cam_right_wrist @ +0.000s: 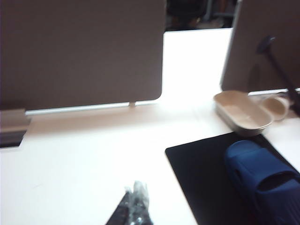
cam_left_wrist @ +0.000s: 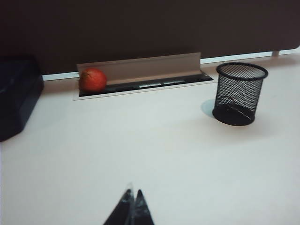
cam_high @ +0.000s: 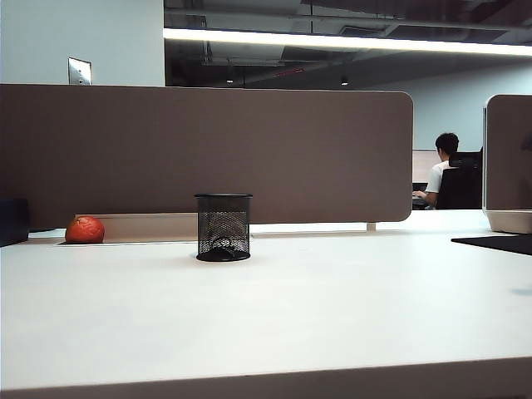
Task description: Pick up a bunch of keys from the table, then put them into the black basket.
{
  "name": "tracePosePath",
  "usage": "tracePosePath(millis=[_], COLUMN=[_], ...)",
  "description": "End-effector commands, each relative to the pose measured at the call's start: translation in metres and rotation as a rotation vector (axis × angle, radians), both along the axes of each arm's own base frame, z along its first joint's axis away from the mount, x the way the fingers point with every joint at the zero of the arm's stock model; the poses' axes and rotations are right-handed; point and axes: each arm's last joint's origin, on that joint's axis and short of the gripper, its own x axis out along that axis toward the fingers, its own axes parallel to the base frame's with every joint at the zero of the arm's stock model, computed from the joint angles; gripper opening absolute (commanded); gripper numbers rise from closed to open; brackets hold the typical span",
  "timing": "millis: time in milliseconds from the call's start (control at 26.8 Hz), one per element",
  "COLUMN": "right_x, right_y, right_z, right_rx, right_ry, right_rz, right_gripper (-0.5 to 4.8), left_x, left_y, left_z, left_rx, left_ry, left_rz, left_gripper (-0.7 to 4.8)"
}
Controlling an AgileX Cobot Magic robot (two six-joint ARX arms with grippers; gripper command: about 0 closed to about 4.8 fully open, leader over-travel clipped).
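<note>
Keys (cam_left_wrist: 233,107) in basket (cam_high: 223,226) on table (cam_high: 266,307); fruit (cam_high: 85,229) left of basket, before partition (cam_high: 208,154)

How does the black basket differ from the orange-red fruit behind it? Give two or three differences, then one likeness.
The black basket is a see-through mesh cylinder; the orange-red fruit is solid and round. The basket stands taller than the fruit. The basket sits on the open table; the fruit lies in the recessed tray by the partition. Both rest untouched, clear of the grippers.

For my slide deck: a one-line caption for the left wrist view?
Keys lie inside the black basket on the white table; the left gripper, jaws shut, hangs well short of it.
</note>
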Motion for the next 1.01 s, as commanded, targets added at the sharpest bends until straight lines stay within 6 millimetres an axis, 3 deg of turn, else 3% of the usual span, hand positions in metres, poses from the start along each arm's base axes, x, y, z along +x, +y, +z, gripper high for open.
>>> tracePosePath(millis=[37, 486, 672, 784, 1008], right_x=[-0.017, -0.074, -0.087, -0.098, -0.111], right_y=[0.001, 0.005, 0.006, 0.006, 0.007], right_z=[-0.018, -0.098, -0.121, -0.150, -0.186], right_rx=[0.009, 0.010, 0.010, 0.008, 0.005], right_ry=[-0.038, -0.094, -0.115, -0.136, -0.181], right_rz=[-0.006, 0.033, 0.048, 0.044, 0.042], right_gripper=[-0.05, -0.05, -0.05, -0.05, -0.05], left_x=[0.000, 0.000, 0.000, 0.000, 0.000], left_y=[0.001, 0.001, 0.001, 0.001, 0.000], left_z=[0.003, 0.003, 0.003, 0.004, 0.004], left_rx=[-0.002, -0.003, -0.003, -0.021, -0.022], left_ry=[-0.020, -0.019, -0.019, -0.024, -0.026], left_rz=[0.030, 0.028, 0.029, 0.021, 0.015], left_gripper=[-0.06, -0.06, -0.06, -0.06, -0.05])
